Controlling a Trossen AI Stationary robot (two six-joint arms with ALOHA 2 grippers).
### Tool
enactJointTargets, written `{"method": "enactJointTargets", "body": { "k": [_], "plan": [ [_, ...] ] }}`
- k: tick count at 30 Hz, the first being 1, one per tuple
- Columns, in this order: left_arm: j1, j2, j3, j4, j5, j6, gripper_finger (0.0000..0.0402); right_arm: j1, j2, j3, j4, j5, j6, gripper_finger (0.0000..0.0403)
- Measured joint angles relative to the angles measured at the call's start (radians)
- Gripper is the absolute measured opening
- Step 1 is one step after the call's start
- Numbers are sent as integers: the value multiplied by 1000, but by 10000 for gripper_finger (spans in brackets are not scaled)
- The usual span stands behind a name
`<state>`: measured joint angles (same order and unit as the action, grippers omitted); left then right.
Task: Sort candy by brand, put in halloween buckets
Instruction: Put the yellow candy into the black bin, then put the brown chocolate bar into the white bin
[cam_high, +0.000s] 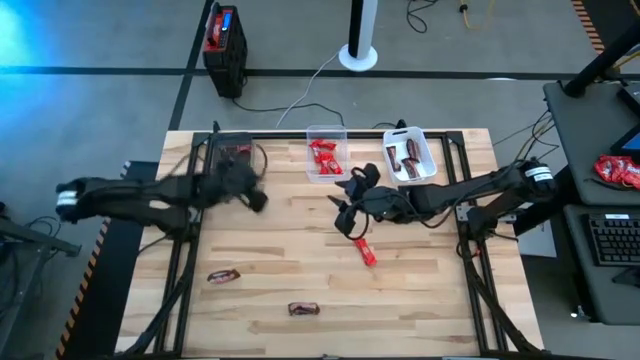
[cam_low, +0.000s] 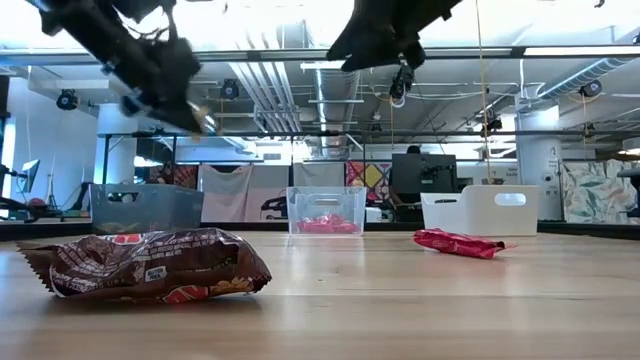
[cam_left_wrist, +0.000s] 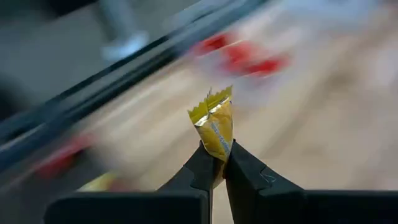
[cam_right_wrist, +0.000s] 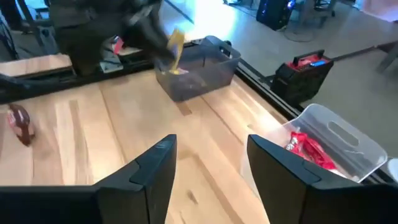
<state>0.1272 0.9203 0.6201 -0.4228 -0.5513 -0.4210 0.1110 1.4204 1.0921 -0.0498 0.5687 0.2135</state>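
High view, left to right: the left pincer (cam_high: 258, 200) is closed on a small yellow candy (cam_left_wrist: 214, 124), raised off the desk (cam_high: 300, 260) and near the dark grey bin (cam_high: 232, 153) at the back left; seems mid-carry toward it. That bin already holds something yellowish & something red, too blurred to count. Next, the clear bin (cam_high: 327, 153) has red bars in it, approx. a handful, exact no. unclear. The white bin (cam_high: 410, 153) holds brown bars, 2 or 3 as far as I can tell. The right pincer (cam_high: 352, 210) hangs over mid-desk w/ jaws apart, holding nothing; a red bar (cam_high: 365, 252) lies on the wood just in front of it.

Counts: 3 bins, all in a row at the back edge. Loose on the desk: 2 brown bars, one (cam_high: 223, 276) front-left, one (cam_high: 303, 309) front-centre, plus the 1 red bar = 3 pcs. In the air: 1 yellow.

Judgement: well along. Each bin has its own sort started; left to do are the yellow drop, then red to clear, both browns to white
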Motion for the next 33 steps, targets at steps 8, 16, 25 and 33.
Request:
{"method": "enactJointTargets", "body": {
  "k": [8,16,25,33],
  "plan": [
    [411,47,129,-438,18,30,6,-4,72,-10,4,-1,12,199],
    [612,172,117,-390,100,93,33,-12,119,-11,1,-54,47,199],
    [613,257,117,-385,72,98,135,-13,112,-12,2,-56,51,199],
    [498,170,118,-370,62,123,182,-13,112,-12,-19,-158,109,199]
  ]
}}
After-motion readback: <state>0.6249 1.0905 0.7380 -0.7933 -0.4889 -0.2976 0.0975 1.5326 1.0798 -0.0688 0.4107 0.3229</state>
